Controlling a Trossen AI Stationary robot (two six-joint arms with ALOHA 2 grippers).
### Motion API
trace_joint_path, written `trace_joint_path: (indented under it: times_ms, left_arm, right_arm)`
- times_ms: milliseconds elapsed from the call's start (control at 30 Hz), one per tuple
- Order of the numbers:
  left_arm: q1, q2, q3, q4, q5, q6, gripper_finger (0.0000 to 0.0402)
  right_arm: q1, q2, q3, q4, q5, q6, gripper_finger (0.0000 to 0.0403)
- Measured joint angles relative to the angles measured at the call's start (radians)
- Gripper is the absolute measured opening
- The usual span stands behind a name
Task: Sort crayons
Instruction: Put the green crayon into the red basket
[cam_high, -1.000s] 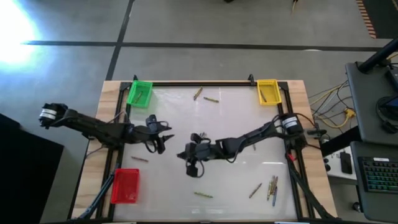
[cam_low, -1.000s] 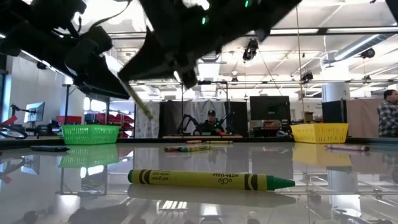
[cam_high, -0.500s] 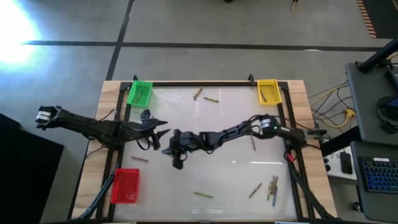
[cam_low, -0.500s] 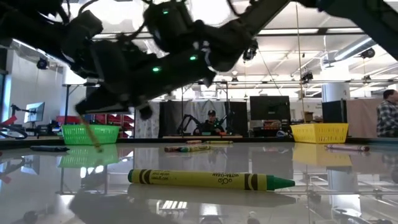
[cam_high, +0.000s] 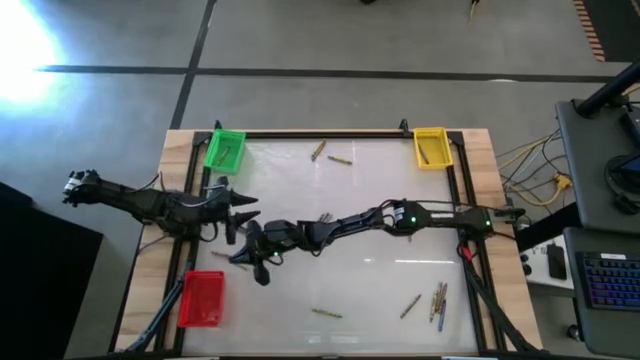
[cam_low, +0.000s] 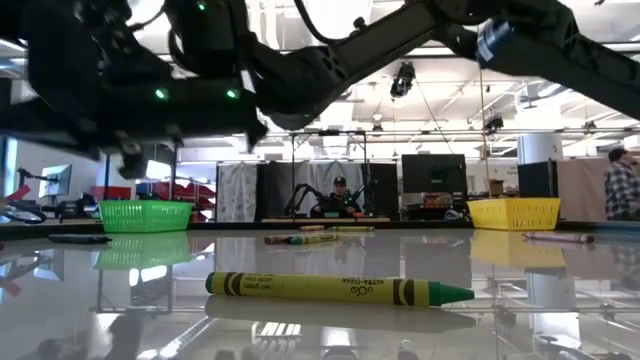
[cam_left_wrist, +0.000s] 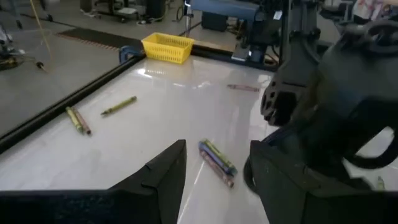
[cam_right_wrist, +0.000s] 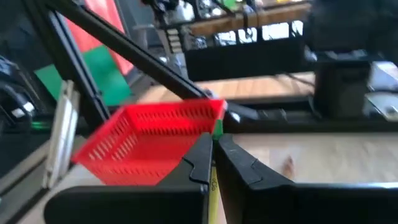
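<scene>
My right gripper (cam_high: 250, 256) reaches across to the table's left half and is shut on a yellow-green crayon (cam_right_wrist: 214, 182), above the table a short way from the red bin (cam_high: 203, 298). My left gripper (cam_high: 240, 214) is open and empty just on the far side of it. In the left wrist view its fingers (cam_left_wrist: 168, 171) stand apart, with three crayons (cam_left_wrist: 216, 163) lying flat on the table beyond them. More crayons lie scattered flat: two at the far side (cam_high: 318, 150), one near the front (cam_high: 327, 313), and a cluster at front right (cam_high: 438, 300). My right gripper pinches the yellow-green crayon between its two fingers. The crayon lies along the fingers, and its green tip (cam_right_wrist: 217, 128) sticks out past the fingertips toward the red bin (cam_right_wrist: 155, 142). The crayon is lifted clear of the table.
A green bin (cam_high: 224, 148) stands at the far left corner and a yellow bin (cam_high: 431, 146) at the far right, with a crayon in it. A yellow-green crayon (cam_low: 340, 289) lies near the front edge. A black frame (cam_high: 320, 134) runs round the table. People show in the room beyond.
My right gripper has carried the crayon from the table's middle toward the left edge, closer to the red bin, and has stayed shut. My left gripper has drawn back a little toward the table's left and far edges.
</scene>
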Motion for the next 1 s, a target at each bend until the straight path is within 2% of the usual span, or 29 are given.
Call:
trace_joint_path:
  times_ms: [200,267,400,533,667,833,1000]
  left_arm:
    - [-0.030,-0.120,0.003,-0.069,0.019,0.005,0.0162]
    - [-0.032,-0.165,0.005,-0.116,0.050,0.025,0.0162]
    - [-0.032,-0.255,0.077,-0.250,0.142,0.023,0.0162]
    - [-0.032,-0.323,0.158,-0.264,0.178,0.005,0.0162]
    - [-0.032,-0.352,0.188,-0.264,0.175,-0.026,0.0162]
    - [-0.032,-0.342,0.153,-0.292,0.181,-0.102,0.0162]
    - [-0.032,-0.336,0.123,-0.316,0.246,-0.194,0.0162]
  right_arm:
    - [0.002,0.080,0.143,0.056,-0.003,-0.008,0.0008]
    - [0.003,0.091,0.136,0.146,-0.005,-0.035,0.0008]
    - [0.004,0.109,0.136,0.209,-0.008,-0.077,0.0008]
    - [0.004,0.137,0.138,0.288,-0.011,-0.108,0.0008]
    - [0.004,0.152,0.138,0.375,-0.011,-0.147,0.0008]
    - [0.010,0.151,0.138,0.417,-0.011,-0.196,0.0008]
    - [0.024,0.139,0.138,0.537,-0.013,-0.240,0.0008]
